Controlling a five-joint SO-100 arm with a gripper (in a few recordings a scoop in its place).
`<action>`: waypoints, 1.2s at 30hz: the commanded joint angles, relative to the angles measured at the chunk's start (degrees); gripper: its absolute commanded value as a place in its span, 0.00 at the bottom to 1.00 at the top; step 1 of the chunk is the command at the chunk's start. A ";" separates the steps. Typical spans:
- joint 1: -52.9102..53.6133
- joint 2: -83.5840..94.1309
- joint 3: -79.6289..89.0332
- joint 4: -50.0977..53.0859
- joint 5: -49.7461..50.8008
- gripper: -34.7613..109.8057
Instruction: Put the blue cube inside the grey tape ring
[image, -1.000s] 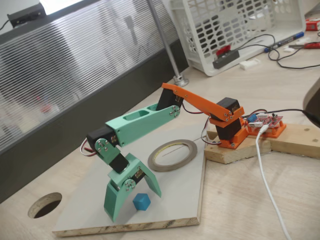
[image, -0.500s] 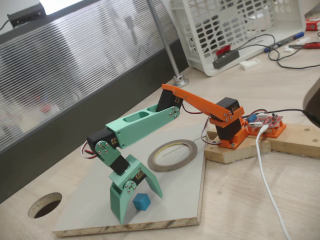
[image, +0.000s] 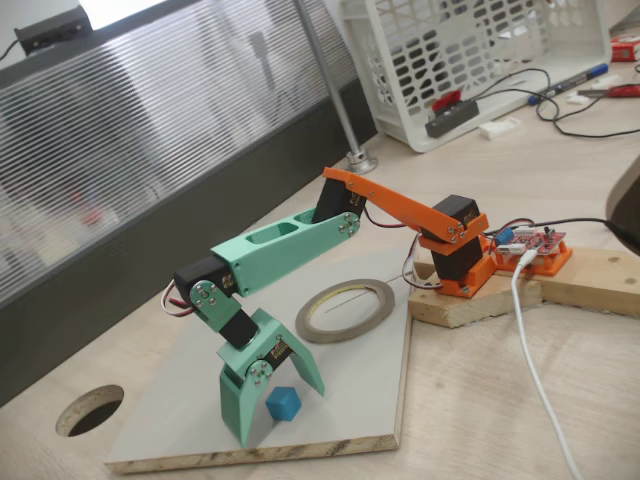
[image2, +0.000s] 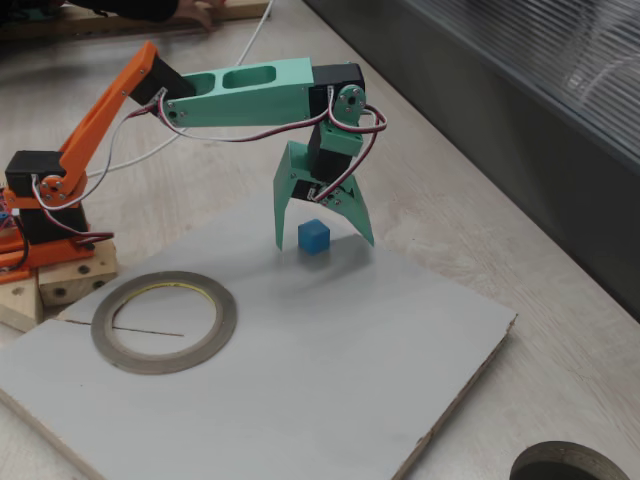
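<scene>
Now my mint-green two-finger gripper (image: 276, 415) (image2: 324, 240) stands spread wide astride the small matte sky-blue cube (image: 282, 403) (image2: 313, 236) on the pale board (image: 360, 400) (image2: 330, 350), apart from the flat grey-silver tape ring (image: 345, 309) (image2: 164, 320).

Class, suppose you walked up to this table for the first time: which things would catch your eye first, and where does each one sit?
Most striking is the mint-green gripper standing open over the blue cube, which sits between its fingers near the front edge of the grey board. Behind it, nearer the orange arm base, lies the grey tape ring, flat and with nothing inside it.
</scene>
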 joint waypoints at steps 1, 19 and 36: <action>-0.97 1.23 -0.62 0.62 0.62 0.82; -0.26 2.46 -0.88 -9.76 1.14 0.49; -0.18 4.75 -0.79 -9.76 1.14 0.29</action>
